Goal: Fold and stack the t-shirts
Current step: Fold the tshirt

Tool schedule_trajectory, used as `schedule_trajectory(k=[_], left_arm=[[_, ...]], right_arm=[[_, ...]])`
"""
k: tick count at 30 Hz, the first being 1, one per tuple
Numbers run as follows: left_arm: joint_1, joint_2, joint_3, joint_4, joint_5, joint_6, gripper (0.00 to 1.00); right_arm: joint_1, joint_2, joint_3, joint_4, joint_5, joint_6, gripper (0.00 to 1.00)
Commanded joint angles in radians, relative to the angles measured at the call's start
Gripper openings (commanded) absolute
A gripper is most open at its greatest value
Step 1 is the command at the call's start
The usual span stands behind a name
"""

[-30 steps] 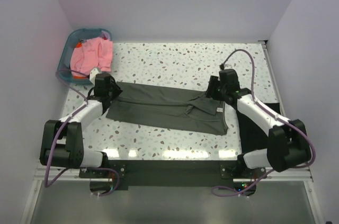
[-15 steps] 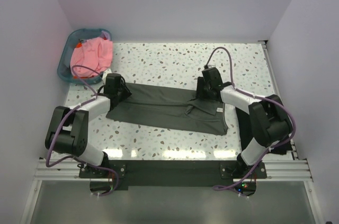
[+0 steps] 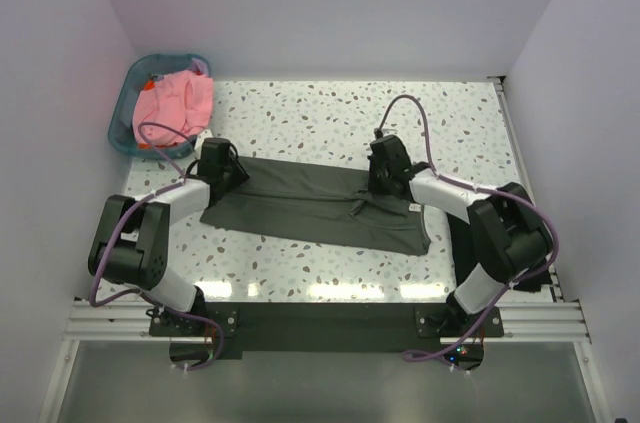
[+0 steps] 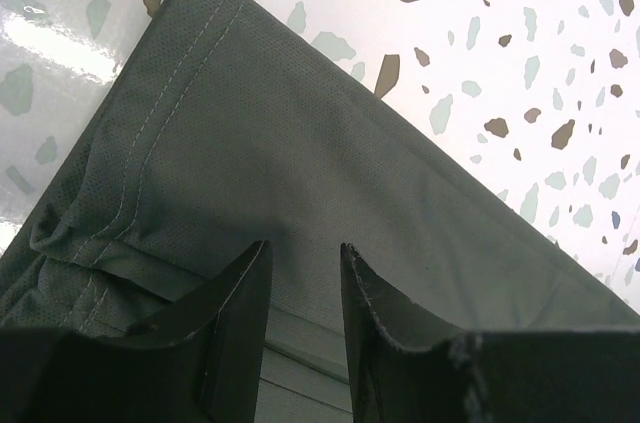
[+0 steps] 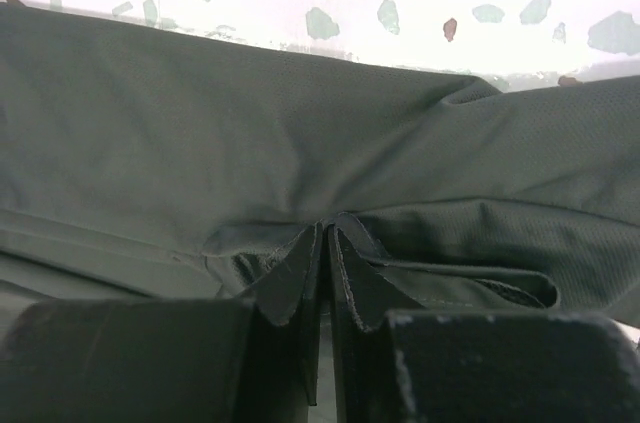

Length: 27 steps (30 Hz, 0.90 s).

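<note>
Olive-grey t-shirt (image 3: 310,205) lies as a long flat band across the near middle of the speckled table (image 3: 330,108), running from one arm to the other, far edge straight, some loose layers bunched toward the right end.

Teal basket (image 3: 122,108) sits at the far left corner, well apart from the work, with the salmon-pink t-shirt (image 3: 178,101) heaped in it. Not folded yet.

Right gripper (image 5: 325,228) is on an inner fold near the right end. Fingers are pressed together with a small pleat of olive cloth clamped between the tips; I read that as a hold on the shirt.

Left gripper (image 4: 305,253) is at the left end, close to the stitched hem corner. Jaws stand apart, tips down on the cloth, nothing between them yet.

Step in hand, as I judge it: take both ends for the next fold. Notes to self:
- Close the left on the edge, all layers, before either arm lifts.
- Raise both ends together and level, or the band skews.
- Keep light tension between the hands, no more.
- Watch the right pleat; it looks shallow and may slip.
</note>
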Motion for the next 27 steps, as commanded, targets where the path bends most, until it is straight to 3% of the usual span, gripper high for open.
schedule_trajectory(k=[1,12,17,27], left_arm=[[-0.007,0.004,0.030,0.066,0.005,0.021,0.38],[-0.007,0.013,0.023,0.080,0.016,0.027,0.38],[-0.007,0.015,0.021,0.086,0.020,0.034,0.38],[-0.008,-0.010,0.007,0.129,0.075,0.072,0.38]], right_arm=[[0.012,-0.079,-0.022,0.051,0.024,0.031,0.08],[0.096,-0.208,-0.169,0.089,0.036,0.084,0.08],[0.126,-0.232,-0.232,0.111,0.059,0.082,0.38],[0.109,-0.340,-0.126,-0.073,0.277,0.038,0.52]])
